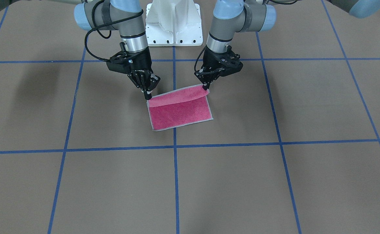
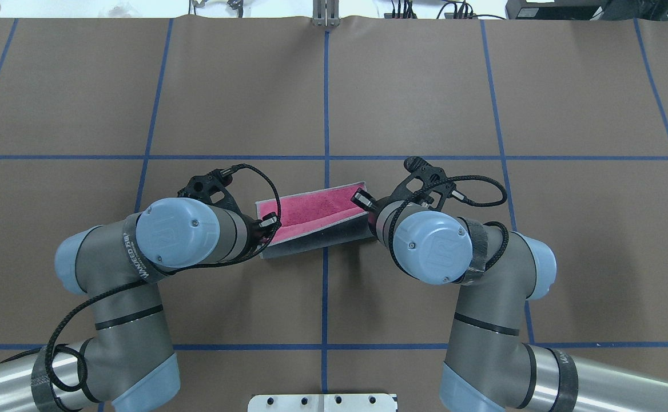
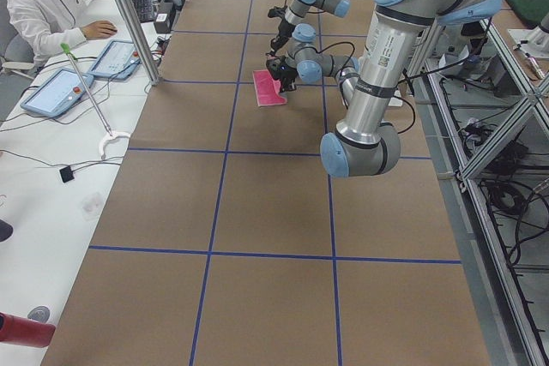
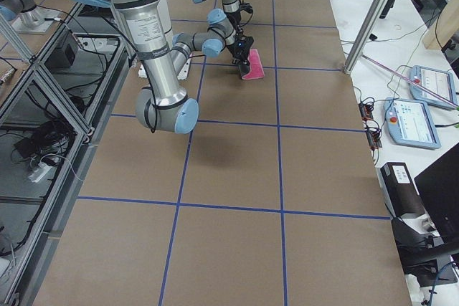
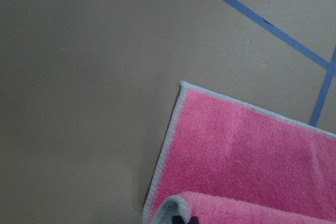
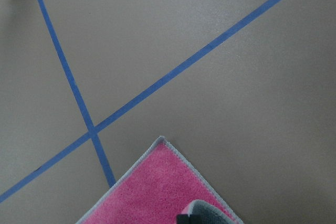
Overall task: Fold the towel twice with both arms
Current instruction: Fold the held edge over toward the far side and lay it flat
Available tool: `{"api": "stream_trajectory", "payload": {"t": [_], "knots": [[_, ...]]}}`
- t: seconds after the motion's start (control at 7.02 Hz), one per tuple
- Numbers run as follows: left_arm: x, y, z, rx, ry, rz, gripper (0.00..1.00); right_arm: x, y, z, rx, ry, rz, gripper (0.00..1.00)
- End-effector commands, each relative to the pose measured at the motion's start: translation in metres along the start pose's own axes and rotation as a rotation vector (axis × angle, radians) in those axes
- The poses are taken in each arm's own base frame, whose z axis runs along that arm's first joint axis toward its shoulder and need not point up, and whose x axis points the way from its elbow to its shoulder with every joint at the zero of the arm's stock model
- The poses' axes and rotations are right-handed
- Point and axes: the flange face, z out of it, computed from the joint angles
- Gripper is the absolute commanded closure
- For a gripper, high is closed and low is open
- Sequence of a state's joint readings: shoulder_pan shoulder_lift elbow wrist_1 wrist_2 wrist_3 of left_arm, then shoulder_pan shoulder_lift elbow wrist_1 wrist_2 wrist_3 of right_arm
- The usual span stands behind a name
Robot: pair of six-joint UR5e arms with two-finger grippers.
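Note:
The towel [image 1: 180, 110] lies pink face up at the table's middle, just in front of the robot. Its edge nearest the robot is lifted and curls forward over the rest. In the overhead view the lifted part shows its grey underside [image 2: 322, 236] below the pink [image 2: 317, 209]. My left gripper [image 1: 206, 87] is shut on one lifted corner, and my right gripper [image 1: 148, 95] is shut on the other. Both also show in the overhead view, left [image 2: 269, 221] and right [image 2: 362, 199]. The left wrist view shows the pink face [image 5: 252, 156] with the rolled edge at the bottom. The right wrist view shows a pink corner [image 6: 157, 187].
The white pedestal base [image 1: 173, 22] stands behind the towel. Blue tape lines [image 1: 175, 182] grid the brown table. An operator [image 3: 47, 2] sits at a side desk with tablets [image 3: 56, 92]. More tablets [image 4: 419, 120] lie on the other side desk.

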State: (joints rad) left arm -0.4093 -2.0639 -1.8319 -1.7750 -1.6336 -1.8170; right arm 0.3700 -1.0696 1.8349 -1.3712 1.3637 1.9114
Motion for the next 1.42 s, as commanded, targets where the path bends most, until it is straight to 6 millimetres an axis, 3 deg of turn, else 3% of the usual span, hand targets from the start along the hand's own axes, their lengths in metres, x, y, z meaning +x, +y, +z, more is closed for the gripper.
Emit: {"api": "stream_trajectory", "payload": {"t": [0.0, 0.43, 0.85, 1.14, 1.28], "knots": [[0.004, -0.009, 0.003, 0.013, -0.001, -0.008, 1.0, 0.0, -0.001, 0.009, 0.008, 0.013, -0.002, 1.0], [0.005, -0.027, 0.013, 0.037, -0.018, 0.01, 1.0, -0.007, -0.005, 0.013, 0.018, 0.013, 0.003, 1.0], [0.024, -0.028, 0.024, 0.043, -0.022, 0.006, 1.0, -0.015, -0.005, 0.027, 0.028, 0.029, 0.001, 1.0], [0.024, -0.034, 0.029, 0.051, -0.03, 0.023, 1.0, -0.016, -0.006, 0.026, 0.029, 0.028, -0.005, 1.0], [0.023, -0.037, 0.03, 0.055, -0.036, 0.046, 0.68, -0.016, -0.009, 0.026, 0.033, 0.027, -0.006, 0.98]]}}
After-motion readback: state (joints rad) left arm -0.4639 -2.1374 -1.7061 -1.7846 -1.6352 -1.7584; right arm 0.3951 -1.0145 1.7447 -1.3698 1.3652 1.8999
